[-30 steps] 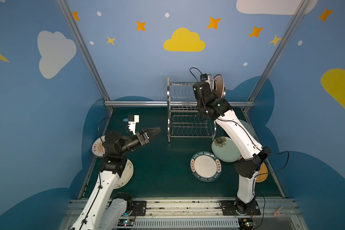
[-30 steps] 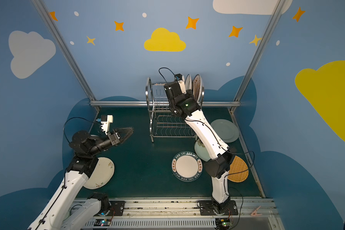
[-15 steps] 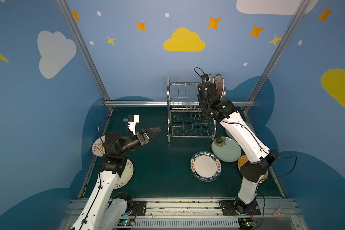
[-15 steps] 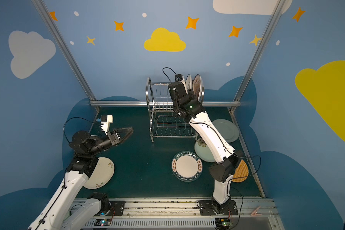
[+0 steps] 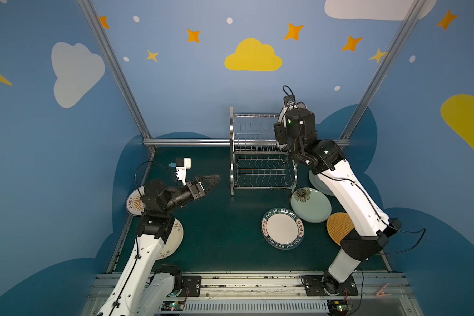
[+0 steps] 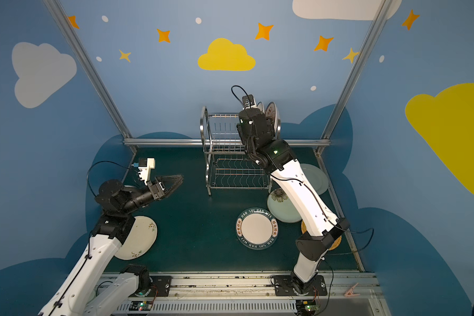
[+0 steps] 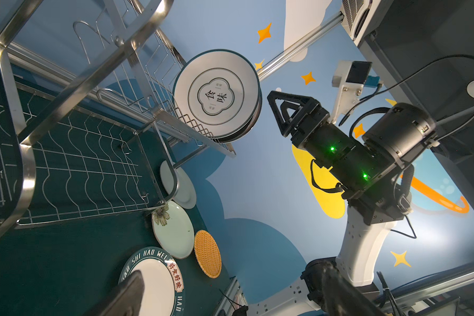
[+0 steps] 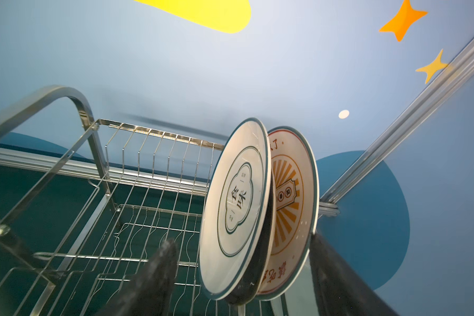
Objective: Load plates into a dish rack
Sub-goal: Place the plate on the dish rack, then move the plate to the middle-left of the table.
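Observation:
The steel dish rack (image 5: 260, 153) stands at the back of the green mat. Three plates stand on edge at the right end of its upper tier: a white plate with a green ring (image 8: 236, 202), a black plate (image 8: 260, 268) and a sunburst plate (image 8: 290, 208). My right gripper (image 8: 241, 243) is open. One finger is on each side of these plates, and I see no grip on them. My left gripper (image 5: 212, 179) hangs open and empty over the mat, left of the rack. The rack's lower tier holds nothing.
A green-lettered plate (image 5: 282, 228), a pale green flower plate (image 5: 311, 205) and an orange woven plate (image 5: 340, 227) lie flat near the right arm. Another pale plate (image 5: 316, 180) lies behind that arm. By the left arm lie a sunburst plate (image 5: 134, 202) and a white floral plate (image 5: 173, 240).
My right gripper has opened wide around the plates in the upper tier, and its wrist has shifted slightly to the right. The left arm has not moved.

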